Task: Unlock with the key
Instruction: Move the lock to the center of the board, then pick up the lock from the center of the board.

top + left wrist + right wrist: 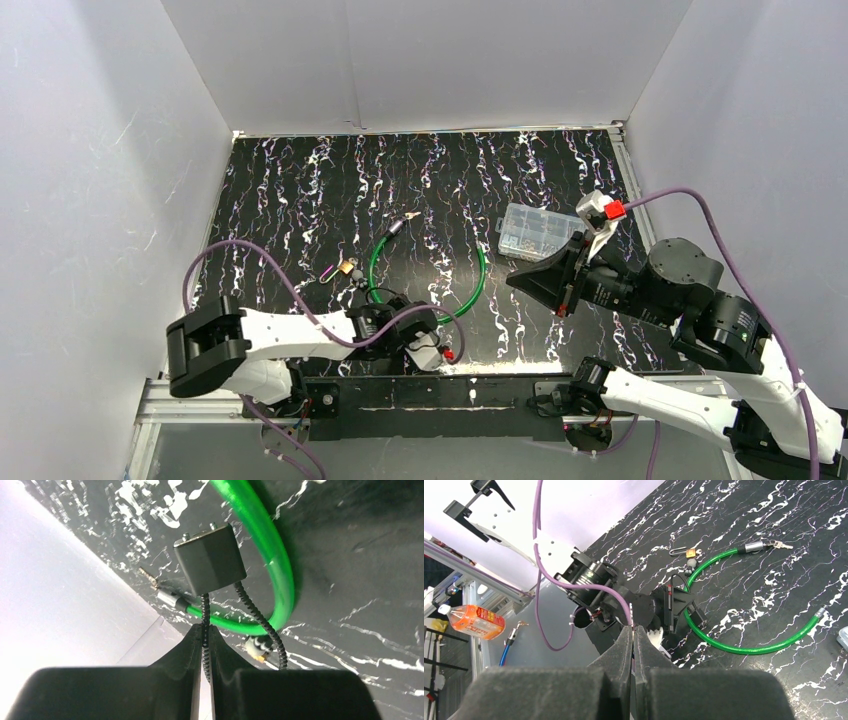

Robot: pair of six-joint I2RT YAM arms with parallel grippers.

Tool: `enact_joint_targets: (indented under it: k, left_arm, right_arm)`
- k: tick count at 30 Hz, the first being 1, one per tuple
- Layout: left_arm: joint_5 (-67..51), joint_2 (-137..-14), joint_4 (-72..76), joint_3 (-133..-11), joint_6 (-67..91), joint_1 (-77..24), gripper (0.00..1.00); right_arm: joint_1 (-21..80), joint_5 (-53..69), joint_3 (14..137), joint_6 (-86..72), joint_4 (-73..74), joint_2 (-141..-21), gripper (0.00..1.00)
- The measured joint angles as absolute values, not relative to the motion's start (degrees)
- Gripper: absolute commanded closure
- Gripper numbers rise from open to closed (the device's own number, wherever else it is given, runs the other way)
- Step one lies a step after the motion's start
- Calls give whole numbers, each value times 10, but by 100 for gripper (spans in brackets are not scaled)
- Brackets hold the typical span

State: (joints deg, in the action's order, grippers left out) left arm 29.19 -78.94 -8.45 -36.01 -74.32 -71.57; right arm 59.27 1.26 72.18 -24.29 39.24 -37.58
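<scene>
Green cable loop (483, 272) sprawled mid-table, clear box (538, 232) at right, open tabletop (300, 180) toward far-left corner

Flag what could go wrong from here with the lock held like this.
1. The left gripper pinches only one thin braided strand leading from the black lock body, so the body may swing or twist when a key pushes in.
2. The green cable lies right behind it; lifting may snag or drag it.
3. The right gripper is shut with no key visible in it.
</scene>
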Motion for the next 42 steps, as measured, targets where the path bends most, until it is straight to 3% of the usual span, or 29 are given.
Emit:
enact_joint_targets:
  k: [16, 24, 35, 38, 42]
  left_arm:
    - [185, -578, -328, -534, -604, -688, 100]
    - [114, -642, -481, -682, -425, -666, 100]
    - [282, -703, -420, -590, -359, -665, 100]
    - [275, -659, -381, -588, -374, -666, 100]
    - [223, -505, -266, -525, -476, -669, 100]
  right_arm:
    - [593, -8, 634, -271, 402, -385, 99]
    - [593, -14, 634, -275, 402, -378, 99]
    - [593, -22, 633, -284, 402, -361, 99]
    - [593, -20, 632, -283, 403, -365, 99]
    - [593, -8, 651, -266, 418, -390, 99]
